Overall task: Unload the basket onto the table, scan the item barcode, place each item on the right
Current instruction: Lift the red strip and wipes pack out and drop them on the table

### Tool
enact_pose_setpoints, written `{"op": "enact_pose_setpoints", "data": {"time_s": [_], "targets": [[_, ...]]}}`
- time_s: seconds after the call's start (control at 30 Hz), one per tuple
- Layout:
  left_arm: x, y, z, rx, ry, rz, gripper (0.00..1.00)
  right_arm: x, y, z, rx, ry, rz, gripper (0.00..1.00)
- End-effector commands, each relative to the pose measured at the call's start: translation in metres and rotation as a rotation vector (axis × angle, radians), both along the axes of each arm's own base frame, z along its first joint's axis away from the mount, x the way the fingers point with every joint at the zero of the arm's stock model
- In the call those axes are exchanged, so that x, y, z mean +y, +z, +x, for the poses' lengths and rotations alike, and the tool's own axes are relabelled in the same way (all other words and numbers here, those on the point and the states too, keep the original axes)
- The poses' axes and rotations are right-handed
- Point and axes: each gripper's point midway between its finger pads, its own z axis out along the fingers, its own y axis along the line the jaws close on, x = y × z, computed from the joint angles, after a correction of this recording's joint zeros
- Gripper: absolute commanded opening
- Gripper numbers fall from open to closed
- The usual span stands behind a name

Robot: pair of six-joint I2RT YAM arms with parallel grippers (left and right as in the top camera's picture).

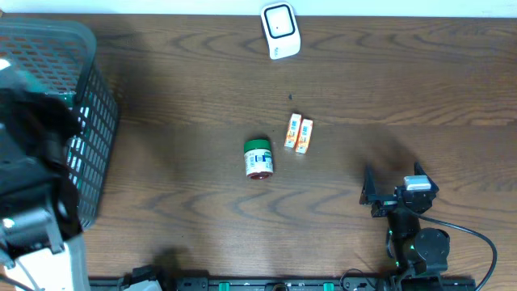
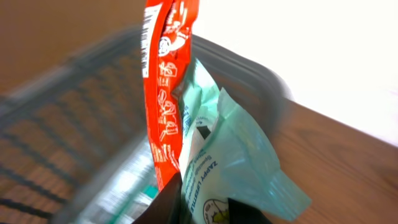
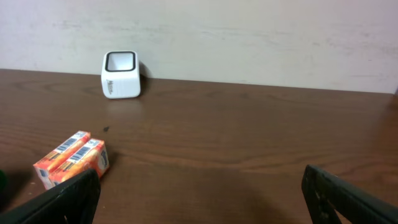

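In the left wrist view my left gripper (image 2: 202,202) is shut on a pale green packet (image 2: 230,155) with printed text. A long red strip (image 2: 165,93) with a barcode at its top end is part of the same packet. The packet hangs over the grey mesh basket (image 2: 68,118). The white scanner (image 1: 279,31) stands at the table's far edge, also in the right wrist view as the scanner (image 3: 121,74). My right gripper (image 3: 199,190) rests open over bare table, at the front right in the overhead view (image 1: 394,187).
The basket (image 1: 93,105) fills the left side, with the left arm (image 1: 32,162) above it. A green-capped jar (image 1: 258,158) lies mid-table. Two orange boxes (image 1: 298,133) lie beside it; they show left of my right fingers as boxes (image 3: 71,158).
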Motion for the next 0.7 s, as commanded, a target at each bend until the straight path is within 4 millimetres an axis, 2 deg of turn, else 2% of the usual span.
{"op": "enact_pose_setpoints", "data": {"time_s": [0.0,0.1,0.27,0.47,0.67], "targets": [[-0.057,-0.003,0.003,-0.01,-0.122,-0.112,0.19,0.002,-0.001,0.0,0.0,0.009,-0.012,0.99],[-0.1,-0.027,0.007,0.078,-0.241,-0.154,0.19,0.002,-0.001,0.0,0.001,0.009,-0.012,0.99],[-0.157,-0.095,0.017,0.311,-0.359,-0.19,0.19,0.002,-0.001,0.0,0.001,0.009,-0.012,0.99],[-0.202,-0.189,0.025,0.623,-0.412,-0.159,0.19,0.002,-0.001,0.0,0.001,0.009,-0.012,0.99],[-0.225,-0.261,0.032,0.829,-0.399,-0.153,0.21,0.002,-0.001,0.0,0.001,0.009,-0.012,0.99]]}}
